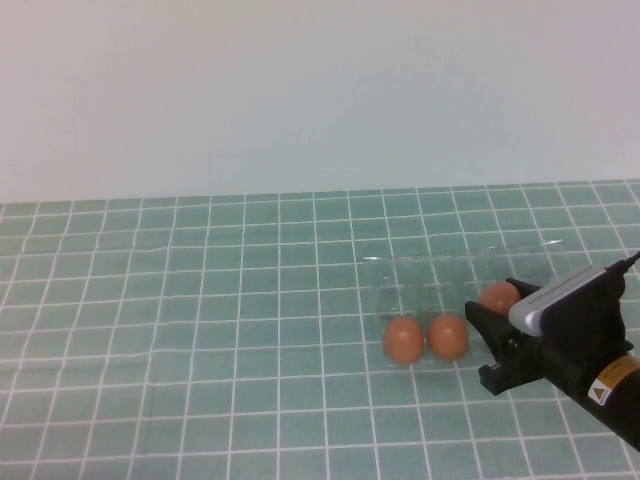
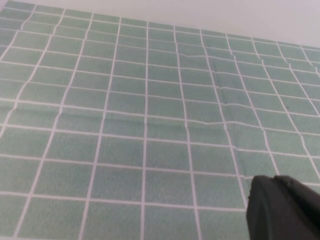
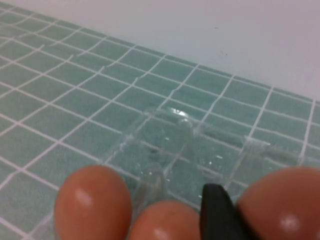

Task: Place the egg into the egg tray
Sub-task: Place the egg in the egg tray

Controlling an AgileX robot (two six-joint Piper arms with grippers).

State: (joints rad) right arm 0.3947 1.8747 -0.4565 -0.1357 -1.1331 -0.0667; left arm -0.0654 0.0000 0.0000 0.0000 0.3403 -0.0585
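The clear plastic egg tray [image 1: 440, 278] lies right of centre on the green checked cloth. Two reddish-brown eggs sit side by side in its near row, one on the left [image 1: 404, 339] and one on the right [image 1: 448, 336]. My right gripper [image 1: 497, 306] is at the tray's right end, shut on the third egg [image 1: 498, 296] and holding it over the tray. In the right wrist view one of its fingertips [image 3: 216, 212] presses against this egg [image 3: 282, 200], with the tray [image 3: 170, 135] beyond. My left gripper [image 2: 282, 206] is out of the high view; it is shut and empty over bare cloth.
The green checked cloth [image 1: 200, 300] covers the whole table up to a white wall at the back. The right arm's black body [image 1: 590, 360] fills the near right corner.
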